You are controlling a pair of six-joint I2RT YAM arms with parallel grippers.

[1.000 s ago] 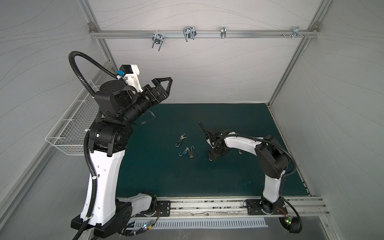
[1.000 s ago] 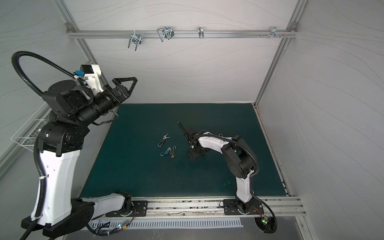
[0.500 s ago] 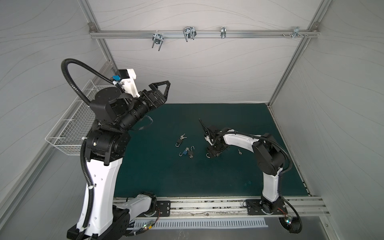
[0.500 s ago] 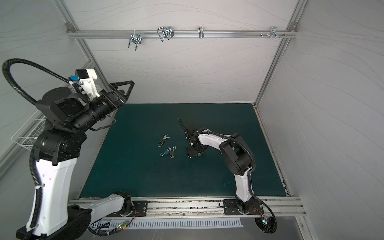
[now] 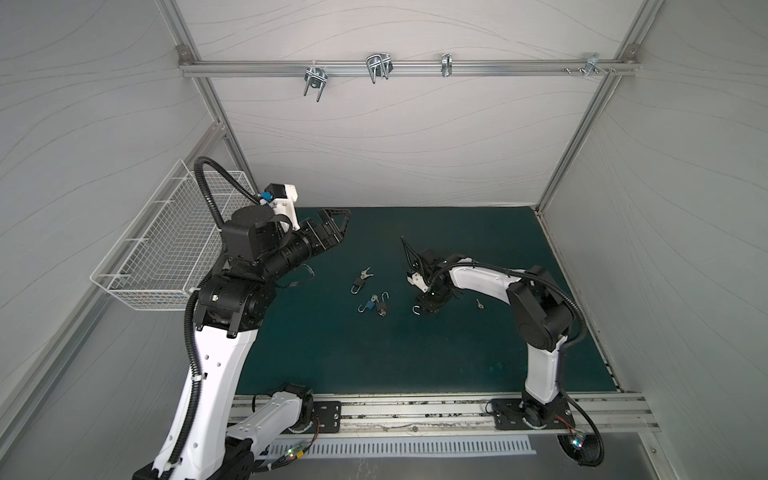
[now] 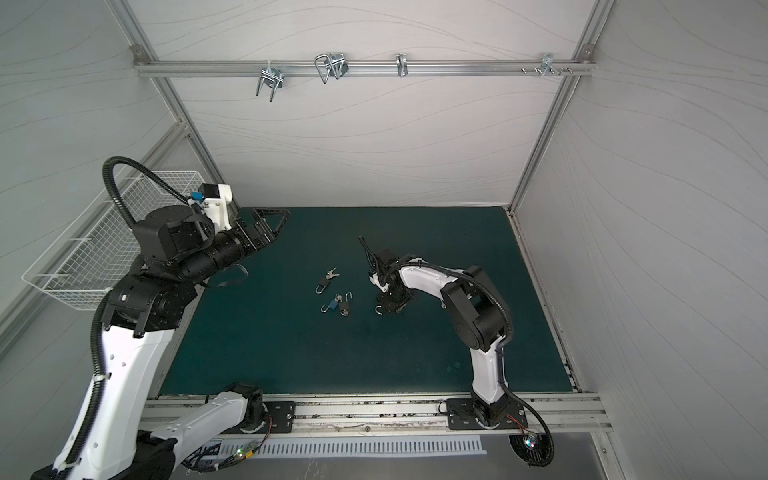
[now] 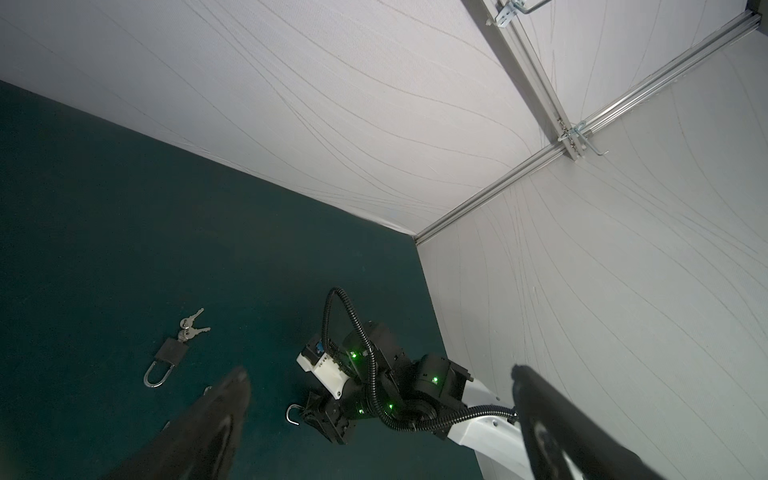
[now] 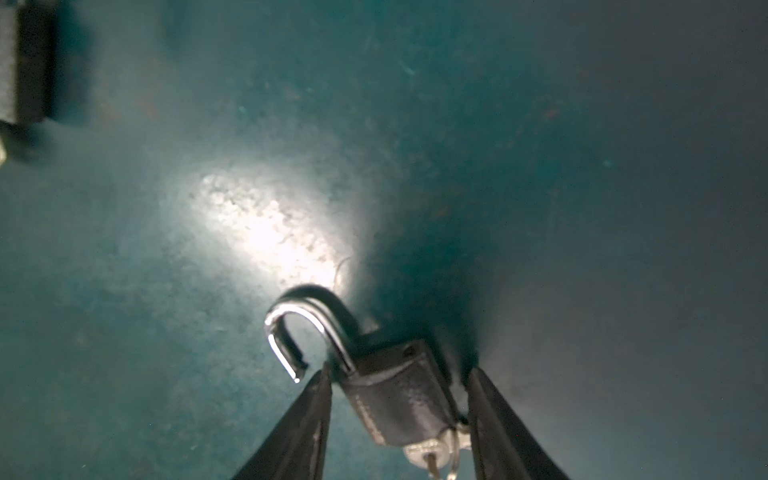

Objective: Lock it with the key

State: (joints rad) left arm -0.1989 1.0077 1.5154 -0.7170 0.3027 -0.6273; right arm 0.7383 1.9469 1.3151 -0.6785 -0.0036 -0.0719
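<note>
The dark green surface (image 5: 457, 353) carries everything, and both arms reach over it. The left gripper (image 5: 343, 228) hangs raised over the far left part of the surface, well apart from the work. Its fingers are spread fully and hold nothing.

The right gripper (image 8: 399, 374) is low, near the middle of the surface, with its fingers (image 8: 299, 424) partly open on both sides of a small dark padlock (image 8: 399, 395). One finger seems to touch the body beside the shackle, while the other stands just apart from it, so I judge the grip is not yet firm. The padlock lies on the surface, and in a top view only its shackle shows beside the gripper (image 5: 430, 305).

The padlock looks like a solid metal piece, so it is probably stiff and rather heavy for its size. Its smooth sides may slip or turn between the fingers. The best place to hold is across the flat sides of the body, in the middle.

The shackle (image 8: 307, 324) is open and turned out. It should stay free, because it must still be pressed in.

The key (image 8: 428, 455) sits in the bottom of the body with its ring. It is thin and loose, so it is better not to pinch it.
</note>
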